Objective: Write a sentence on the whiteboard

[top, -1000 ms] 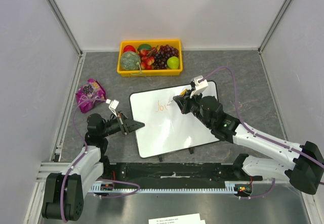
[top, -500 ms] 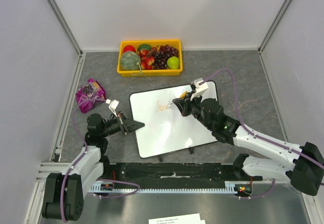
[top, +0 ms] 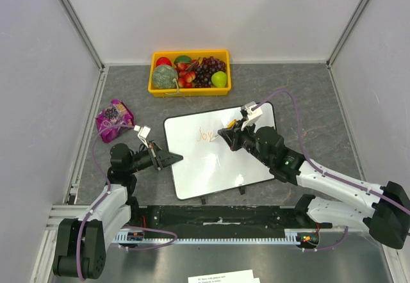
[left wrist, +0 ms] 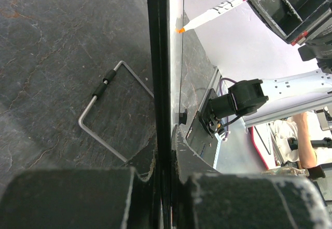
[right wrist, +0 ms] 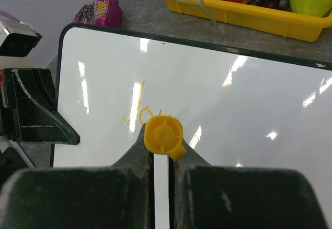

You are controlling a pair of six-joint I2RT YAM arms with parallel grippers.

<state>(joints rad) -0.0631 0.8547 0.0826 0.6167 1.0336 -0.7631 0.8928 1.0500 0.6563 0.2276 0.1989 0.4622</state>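
Observation:
The whiteboard (top: 211, 168) lies tilted on the table, its black frame edge-on in the left wrist view (left wrist: 158, 84). My left gripper (top: 174, 158) (left wrist: 166, 172) is shut on the board's left edge. My right gripper (top: 225, 134) (right wrist: 162, 141) is shut on an orange marker, whose yellow end cap (right wrist: 163, 136) faces the camera. The marker (left wrist: 212, 15) slants down to the board with its tip touching. The sentence (top: 206, 134) (right wrist: 136, 112) is thin orange lettering that reads "Joy", partly hidden behind the marker in the right wrist view.
A yellow tray (top: 189, 89) of fruit stands behind the board. A purple snack bag (top: 114, 118) lies at the left. A bent wire stand (left wrist: 104, 115) sits on the grey table beside the board's edge. Walls close in on three sides.
The right gripper has shifted slightly with the marker, and the orange lettering has grown from "Jo" to "Joy". The left arm has not moved.

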